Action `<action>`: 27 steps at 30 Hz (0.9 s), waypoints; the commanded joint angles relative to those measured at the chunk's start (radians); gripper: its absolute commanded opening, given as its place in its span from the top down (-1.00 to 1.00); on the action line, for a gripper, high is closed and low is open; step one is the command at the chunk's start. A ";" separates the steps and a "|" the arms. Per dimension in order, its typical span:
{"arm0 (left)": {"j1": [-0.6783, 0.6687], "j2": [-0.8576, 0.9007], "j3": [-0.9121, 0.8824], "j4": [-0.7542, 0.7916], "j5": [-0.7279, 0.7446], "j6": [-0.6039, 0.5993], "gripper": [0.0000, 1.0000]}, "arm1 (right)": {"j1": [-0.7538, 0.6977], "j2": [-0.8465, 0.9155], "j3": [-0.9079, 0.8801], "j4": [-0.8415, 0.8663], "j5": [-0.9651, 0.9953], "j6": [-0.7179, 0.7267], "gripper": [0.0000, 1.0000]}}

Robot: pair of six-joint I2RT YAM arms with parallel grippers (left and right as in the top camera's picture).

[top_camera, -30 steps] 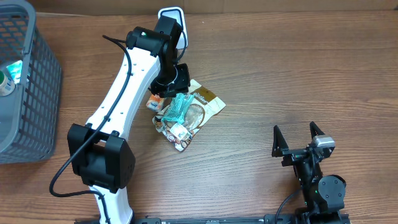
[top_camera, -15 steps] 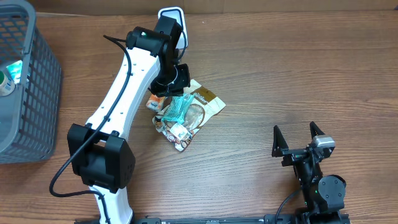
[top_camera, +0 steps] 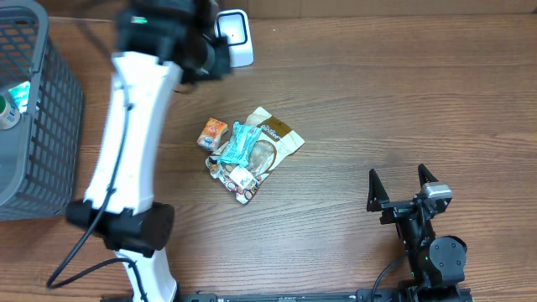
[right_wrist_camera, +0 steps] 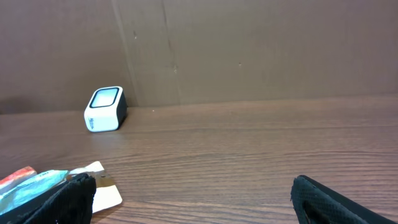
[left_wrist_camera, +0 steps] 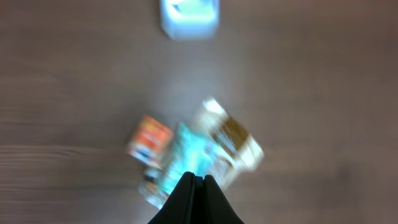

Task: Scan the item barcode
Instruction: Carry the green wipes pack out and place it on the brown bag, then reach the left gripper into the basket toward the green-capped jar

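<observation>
Wooden table (top_camera: 377,101) carries the pile of packets (top_camera: 252,151) in the same spot as a second ago. What differs is the left arm (top_camera: 134,126): it was low over the pile and is now lifted high, so the small orange packet (top_camera: 212,132) shows fully. The left gripper (left_wrist_camera: 196,182) is clenched on nothing. The pile lies under its tips and the scanner (left_wrist_camera: 189,15) farther ahead, all blurred. The right gripper (top_camera: 397,174) stands wide open, well apart from the pile. A basket (top_camera: 50,101) is cut off at the edge.
</observation>
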 commanded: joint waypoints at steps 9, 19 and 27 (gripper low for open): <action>0.462 -0.119 0.242 -0.027 -0.311 0.025 0.54 | 0.003 -0.005 -0.010 0.005 -0.005 0.003 -1.00; 0.805 -0.007 0.229 0.017 -0.281 0.008 -0.79 | 0.003 -0.004 -0.010 0.005 -0.005 0.003 -1.00; 0.903 0.224 0.229 0.050 -0.199 0.039 -0.81 | 0.003 -0.005 -0.010 0.005 -0.005 0.003 -1.00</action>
